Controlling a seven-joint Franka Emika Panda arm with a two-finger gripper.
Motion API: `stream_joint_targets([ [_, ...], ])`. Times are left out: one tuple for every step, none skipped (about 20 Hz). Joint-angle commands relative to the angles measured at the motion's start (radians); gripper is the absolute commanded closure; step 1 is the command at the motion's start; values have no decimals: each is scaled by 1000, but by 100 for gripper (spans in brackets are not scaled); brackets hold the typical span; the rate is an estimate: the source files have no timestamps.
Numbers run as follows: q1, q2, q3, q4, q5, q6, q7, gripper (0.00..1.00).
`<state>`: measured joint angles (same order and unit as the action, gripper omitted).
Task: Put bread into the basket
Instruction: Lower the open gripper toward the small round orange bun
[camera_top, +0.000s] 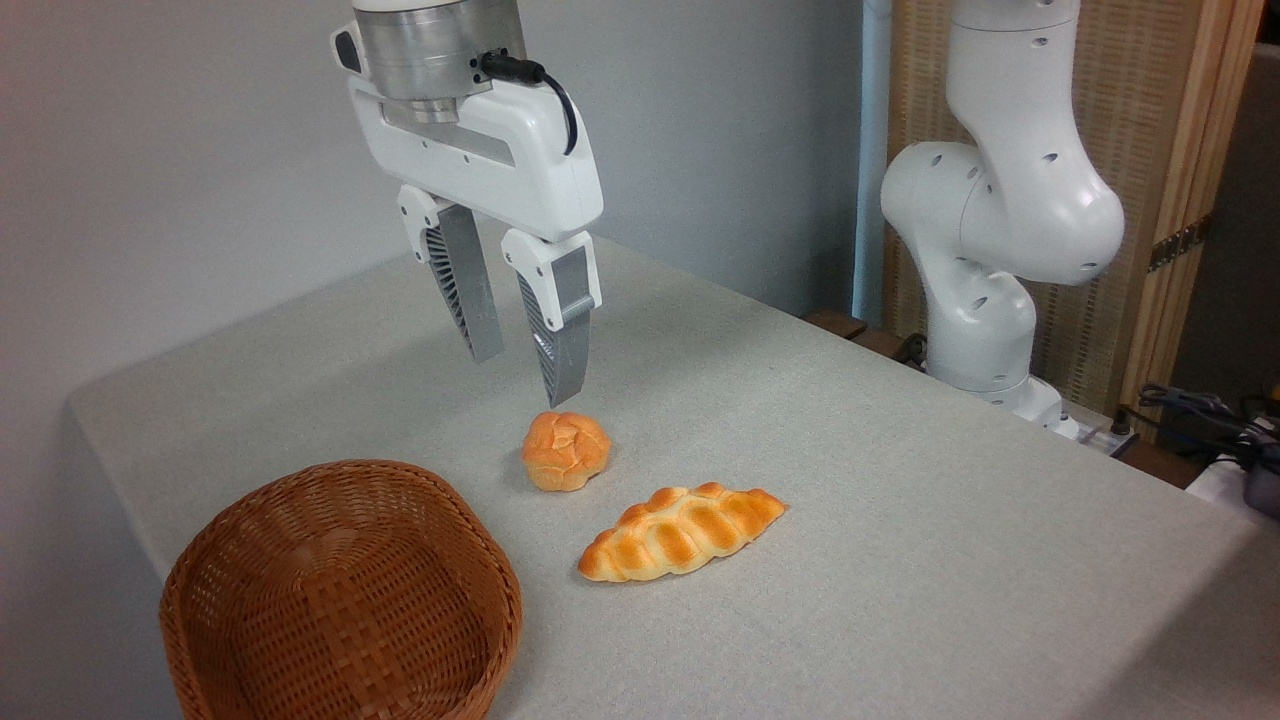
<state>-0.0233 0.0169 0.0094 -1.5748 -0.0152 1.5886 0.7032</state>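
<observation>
The bread (565, 450), a small round golden-orange bun with a knotted top, lies on the grey table near its middle. My gripper (522, 378) hangs well above and slightly behind it, open, with nothing between its two ribbed grey fingers; the right fingertip ends well above the bun's top. The basket (340, 600), round, brown and woven, stands at the table's front left, a short way to the left of and nearer than the bun. Nothing lies inside it.
A longer braided leaf-shaped loaf (680, 532) lies just right of and in front of the bun. The arm's white base (990, 250) stands at the table's far right edge. Cables and a dark device (1230, 430) sit at the far right.
</observation>
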Motion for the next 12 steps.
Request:
stream_joint_targets([
  [2,-6,1,-10,-2,10,12,0],
  [2,-6,1,-10,-2,10,10,0],
  [2,-6,1,-10,-2,10,10,0],
  [2,-6,1,-10,-2,10,10,0],
  [2,-6,0,-10,-2,8,10,0],
  [2,-6,0,-11,-2,7,9,0],
  [2,-6,0,-16,-2,7,9,0],
  [2,-8,-2,-21,-2,7,9,0],
  [2,-9,-3,-25,-3,7,9,0],
  [2,-9,-18,-33,-8,8,9,0],
  [2,-9,-34,-43,-20,10,9,0],
  [2,-8,-43,-60,-35,19,9,0],
])
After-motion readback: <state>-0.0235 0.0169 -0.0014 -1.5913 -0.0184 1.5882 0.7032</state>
